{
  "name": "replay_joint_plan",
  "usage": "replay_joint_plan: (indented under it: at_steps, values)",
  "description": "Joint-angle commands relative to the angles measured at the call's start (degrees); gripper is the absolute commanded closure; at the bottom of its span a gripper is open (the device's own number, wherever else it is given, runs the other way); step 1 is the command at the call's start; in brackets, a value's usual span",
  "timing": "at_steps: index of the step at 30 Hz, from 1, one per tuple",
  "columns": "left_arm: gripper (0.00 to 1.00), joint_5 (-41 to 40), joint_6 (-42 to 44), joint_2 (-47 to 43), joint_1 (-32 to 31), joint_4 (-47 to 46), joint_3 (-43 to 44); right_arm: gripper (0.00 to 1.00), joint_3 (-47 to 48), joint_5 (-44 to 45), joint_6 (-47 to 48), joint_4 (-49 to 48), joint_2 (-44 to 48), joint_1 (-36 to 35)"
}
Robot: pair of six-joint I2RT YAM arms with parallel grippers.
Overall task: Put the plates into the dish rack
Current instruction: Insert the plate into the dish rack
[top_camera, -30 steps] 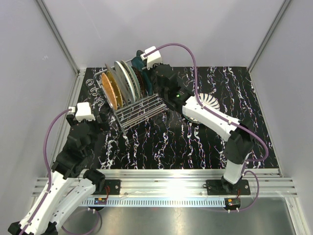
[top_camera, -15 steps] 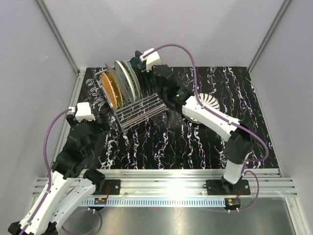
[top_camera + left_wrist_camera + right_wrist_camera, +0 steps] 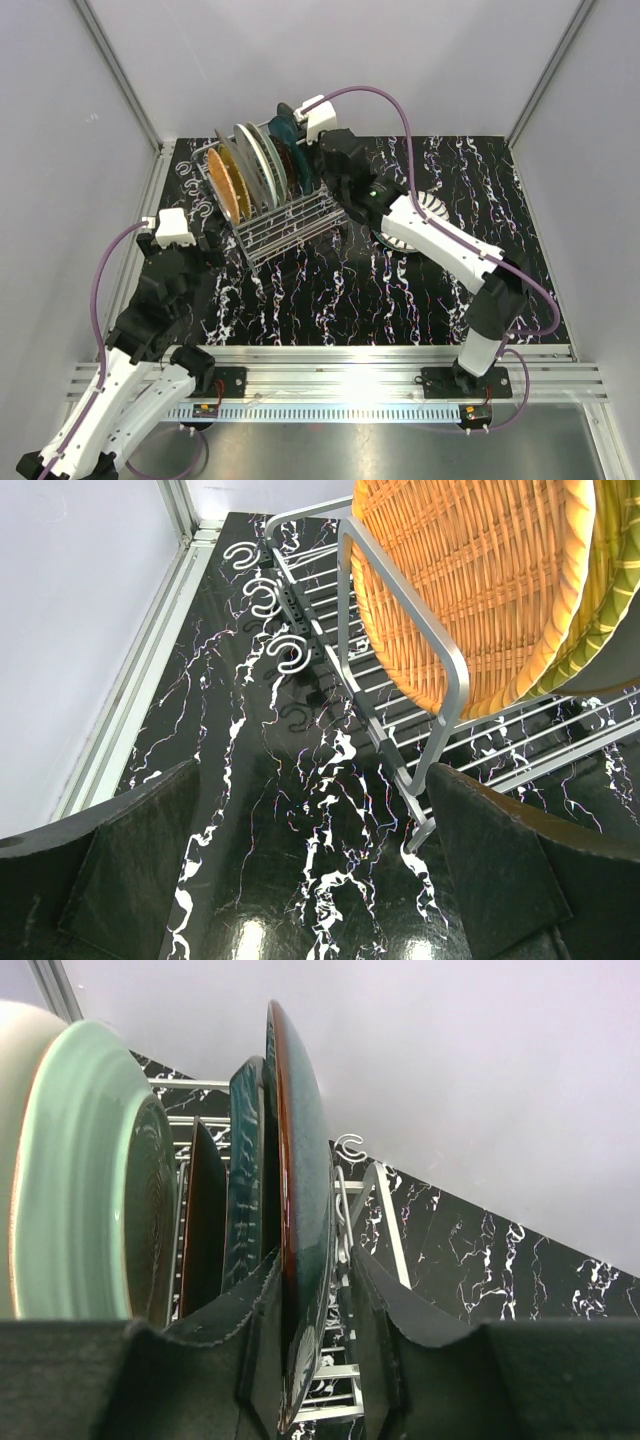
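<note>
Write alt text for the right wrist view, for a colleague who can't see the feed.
The right tool straddles the rim of a round dark teal plate with a reddish-brown edge, which stands upright in the silver wire dish rack, with a slim gap on one side. More upright plates stand beside it, including a round pale green plate.

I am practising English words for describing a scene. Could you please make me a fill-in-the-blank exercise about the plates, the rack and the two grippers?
1. The woven plate at the left end of the rack is ___ in colour.
2. The striped plate lies flat on the ___, outside the rack.
3. The left gripper is open and holds ___.
4. The right gripper straddles a dark plate that stands ___ in the rack.
Missing words: orange; table; nothing; upright.
</note>
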State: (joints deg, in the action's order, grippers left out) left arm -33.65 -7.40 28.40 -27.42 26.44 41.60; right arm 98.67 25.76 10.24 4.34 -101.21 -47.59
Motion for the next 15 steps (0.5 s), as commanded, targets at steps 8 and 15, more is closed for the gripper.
replay_joint_plan:
  at_steps: [8,15]
  values:
    - [0.01,-0.2,0.5,0.4,0.1,-2.7,-0.1,0.57,1.3,-3.6,-2.2,0.6,5.8,0.8]
    - [0.01,-0.1,0.5,0.7,0.1,-2.6,-0.1,0.58,1.2,-3.9,-2.9,1.4,8.3,1.4]
